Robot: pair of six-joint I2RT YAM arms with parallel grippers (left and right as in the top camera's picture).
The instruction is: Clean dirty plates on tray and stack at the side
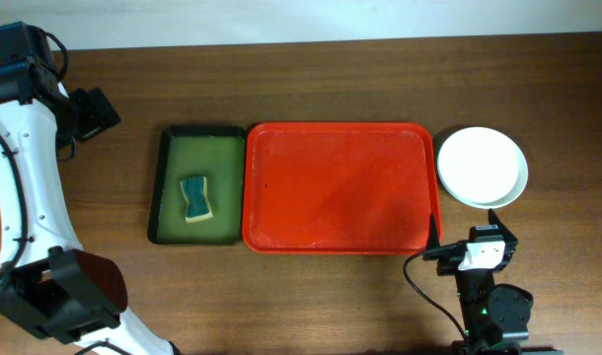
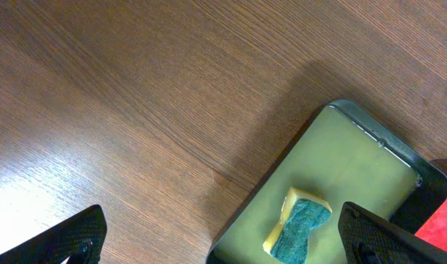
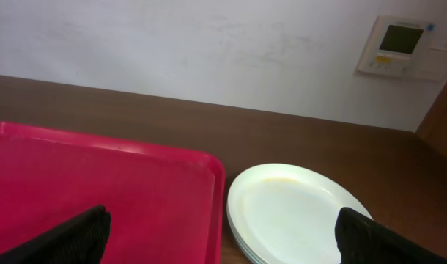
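Note:
The red tray (image 1: pixel 336 187) lies in the middle of the table with nothing on it; it also shows in the right wrist view (image 3: pixel 99 191). The plates (image 1: pixel 482 166) sit in one stack on the table just right of the tray, a white one on top with a faint yellow smear at its far rim (image 3: pixel 297 213). My right gripper (image 3: pixel 223 238) is open and empty, low near the front edge, facing the tray's right rim and the stack. My left gripper (image 2: pixel 223 242) is open and empty, above the table left of the green tray.
A dark green, black-rimmed tray (image 1: pixel 197 184) lies left of the red tray and holds a teal-and-yellow sponge (image 1: pixel 195 198), seen also in the left wrist view (image 2: pixel 298 227). A white wall with a control panel (image 3: pixel 397 45) stands behind the table.

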